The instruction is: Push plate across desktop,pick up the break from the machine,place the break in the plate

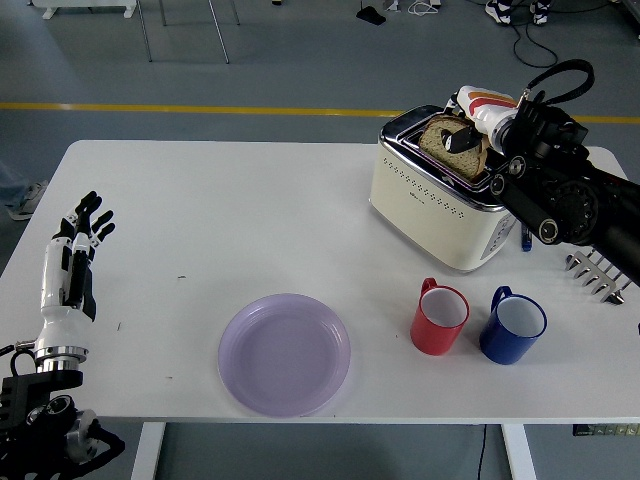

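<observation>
A cream and chrome toaster (437,205) stands at the back right of the white table. A slice of brown bread (446,140) sticks up out of its slot. My right hand (468,135) reaches in from the right and its fingers are closed on the slice, holding it partly raised above the slot. A pale purple plate (285,353) lies near the table's front edge, at the middle. My left hand (78,245) rests over the table's left edge with its fingers spread, holding nothing.
A red mug (440,317) and a blue mug (513,325) stand in front of the toaster, right of the plate. A metal rack (598,273) and a blue pen (526,235) lie at the right edge.
</observation>
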Tool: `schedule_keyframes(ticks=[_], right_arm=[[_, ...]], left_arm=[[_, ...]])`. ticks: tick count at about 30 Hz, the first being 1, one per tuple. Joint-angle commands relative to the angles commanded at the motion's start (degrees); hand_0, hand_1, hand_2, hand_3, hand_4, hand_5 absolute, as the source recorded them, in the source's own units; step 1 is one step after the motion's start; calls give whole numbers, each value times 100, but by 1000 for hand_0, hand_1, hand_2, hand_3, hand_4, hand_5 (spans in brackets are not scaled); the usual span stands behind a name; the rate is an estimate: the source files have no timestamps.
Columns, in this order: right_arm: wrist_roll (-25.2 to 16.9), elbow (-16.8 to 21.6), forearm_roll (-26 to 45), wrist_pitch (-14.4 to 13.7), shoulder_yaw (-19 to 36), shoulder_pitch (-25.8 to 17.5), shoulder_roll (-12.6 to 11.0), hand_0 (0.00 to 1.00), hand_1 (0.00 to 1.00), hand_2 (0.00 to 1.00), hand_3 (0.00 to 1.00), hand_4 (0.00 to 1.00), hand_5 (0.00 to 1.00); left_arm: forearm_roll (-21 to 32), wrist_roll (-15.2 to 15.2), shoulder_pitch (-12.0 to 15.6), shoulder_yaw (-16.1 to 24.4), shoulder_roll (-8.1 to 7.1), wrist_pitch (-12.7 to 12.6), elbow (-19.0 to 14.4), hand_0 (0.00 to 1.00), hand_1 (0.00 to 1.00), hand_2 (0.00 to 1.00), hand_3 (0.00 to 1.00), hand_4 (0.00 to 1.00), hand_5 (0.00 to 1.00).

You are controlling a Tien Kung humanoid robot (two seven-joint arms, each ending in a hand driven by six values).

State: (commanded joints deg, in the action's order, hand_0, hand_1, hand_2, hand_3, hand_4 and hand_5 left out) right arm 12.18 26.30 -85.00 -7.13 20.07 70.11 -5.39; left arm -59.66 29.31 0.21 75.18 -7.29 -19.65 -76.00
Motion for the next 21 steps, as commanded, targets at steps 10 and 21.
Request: schedule_keyframes(ticks=[10, 21], right_arm=[[179, 1020, -1607, -387, 1200, -249, -402, 250, 326, 372, 435, 284, 29], [406, 2600, -2889, -694, 2613, -719, -827, 246, 295, 350, 413, 237, 2]], left_arm=[[-4, -2, 190, 105, -12, -13, -56, 799, 829, 903, 866, 501, 903], [23, -2, 284, 66, -16, -13, -32, 796, 828, 902, 865, 497, 901]])
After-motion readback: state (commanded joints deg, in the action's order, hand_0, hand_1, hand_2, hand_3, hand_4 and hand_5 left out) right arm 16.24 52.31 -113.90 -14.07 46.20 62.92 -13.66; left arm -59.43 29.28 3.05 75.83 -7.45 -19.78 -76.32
